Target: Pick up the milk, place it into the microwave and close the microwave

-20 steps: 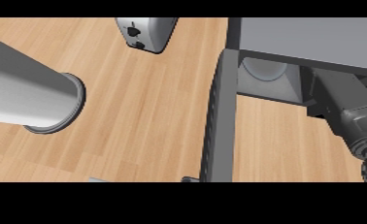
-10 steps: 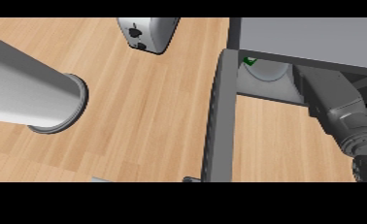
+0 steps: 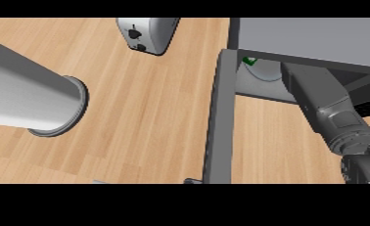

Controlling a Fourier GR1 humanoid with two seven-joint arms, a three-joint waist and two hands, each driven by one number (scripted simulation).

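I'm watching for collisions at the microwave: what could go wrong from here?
The right forearm reaches into the microwave, so pulling back could knock the milk, of which only a green bit shows by the round plate. The open door stands edge-on beside the arm; a sideways move may catch it.

One camera only, mounted at the robot's head, facing steeply down onto the wooden counter (image 3: 145, 112). It sits close: the right forearm (image 3: 325, 107) enters from the lower right corner. Left of that forearm stands the open microwave door (image 3: 219, 122); a toaster (image 3: 147, 34) lies at the top edge.
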